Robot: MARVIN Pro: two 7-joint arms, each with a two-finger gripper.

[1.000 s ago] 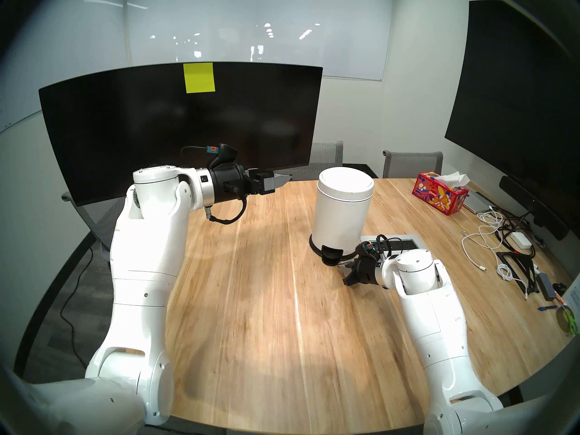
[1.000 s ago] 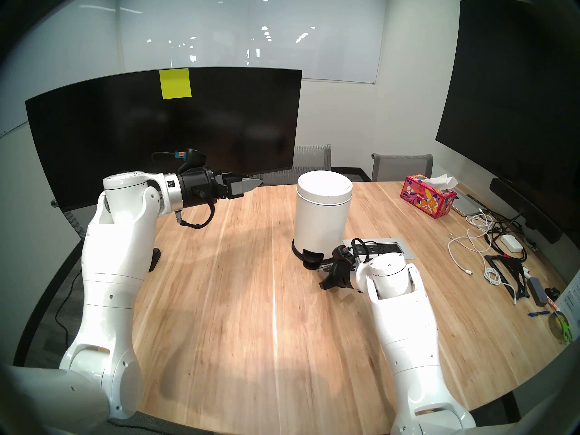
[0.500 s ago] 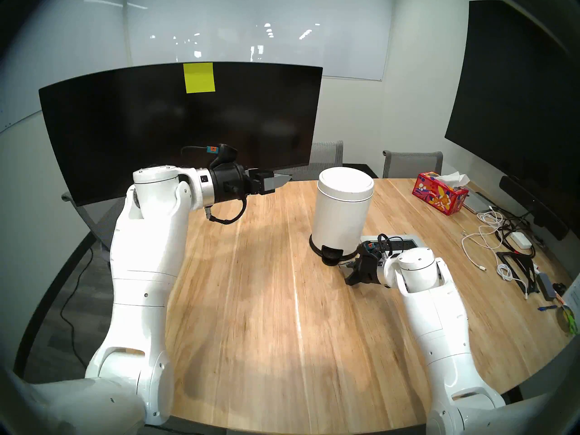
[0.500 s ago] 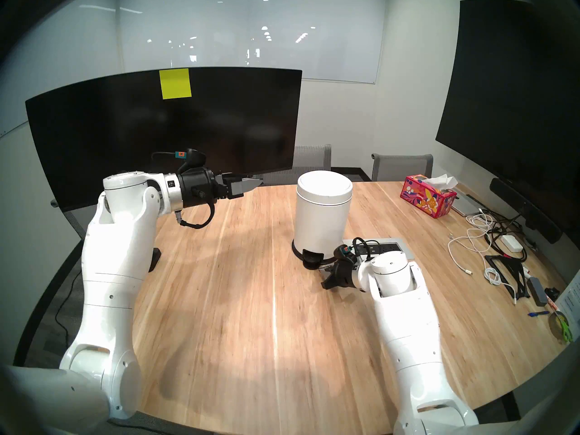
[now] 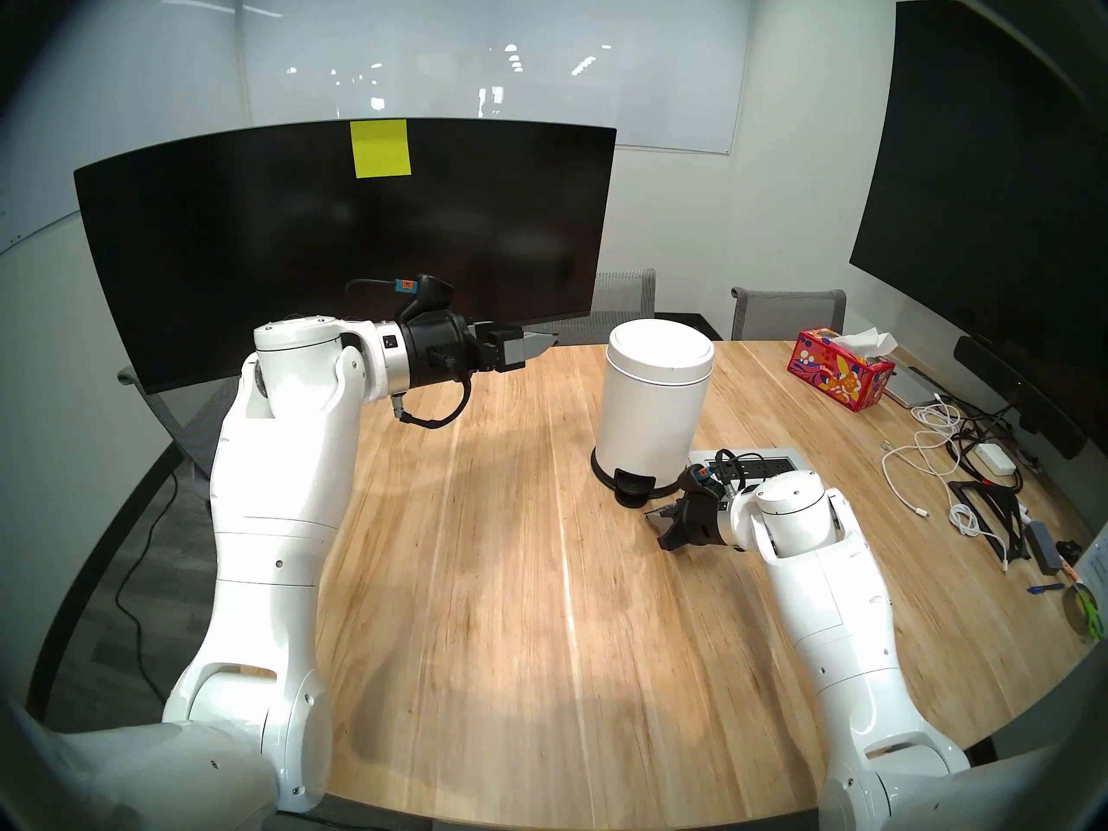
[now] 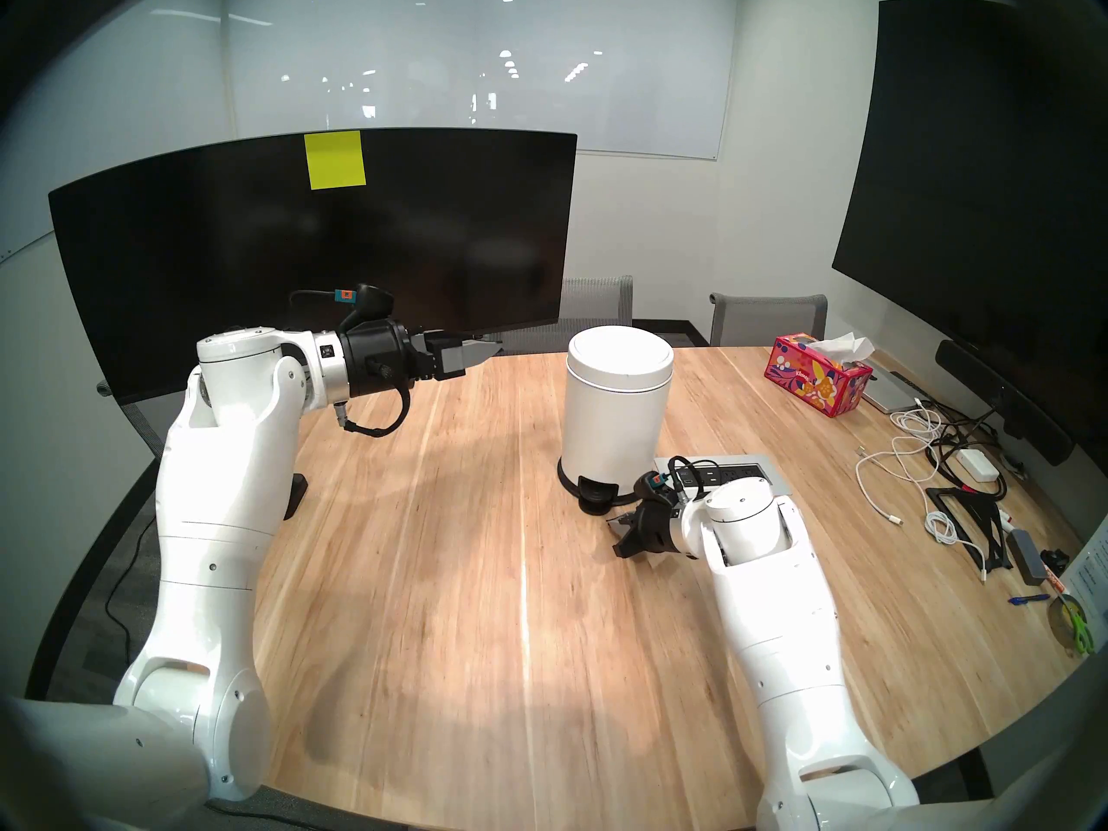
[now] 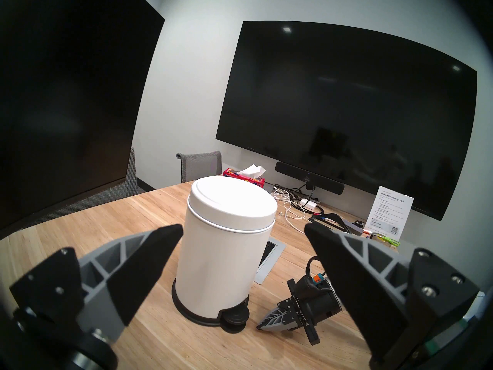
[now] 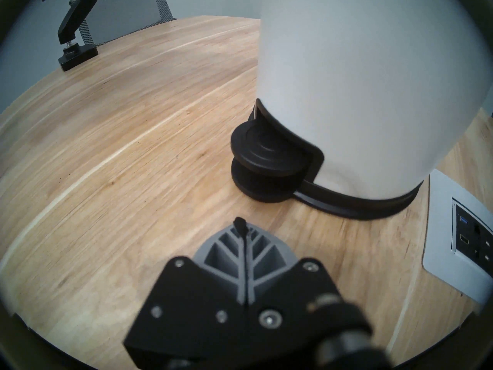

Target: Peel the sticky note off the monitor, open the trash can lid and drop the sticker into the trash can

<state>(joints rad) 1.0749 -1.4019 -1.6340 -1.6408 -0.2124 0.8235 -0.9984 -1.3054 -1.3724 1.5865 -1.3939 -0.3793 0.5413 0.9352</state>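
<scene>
Fingers (image 8: pixel 241 228) of the right gripper (image 8: pixel 241 229) are pressed together empty just short of the foot pedal (image 8: pixel 266 158), the left gripper (image 7: pixel 241 244) is spread wide, and with the sticky note (image 5: pixel 381 149) left on the monitor (image 5: pixel 300 242), the trash can (image 5: pixel 650 416) could be shoved aside by a glancing press.

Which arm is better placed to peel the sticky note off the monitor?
Left. Its open tool hangs before the monitor, below the sticky note; the right tool is shut, low beside the trash can's pedal.

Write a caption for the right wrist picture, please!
Shut fingers hover near the white trash can's black pedal.
</scene>
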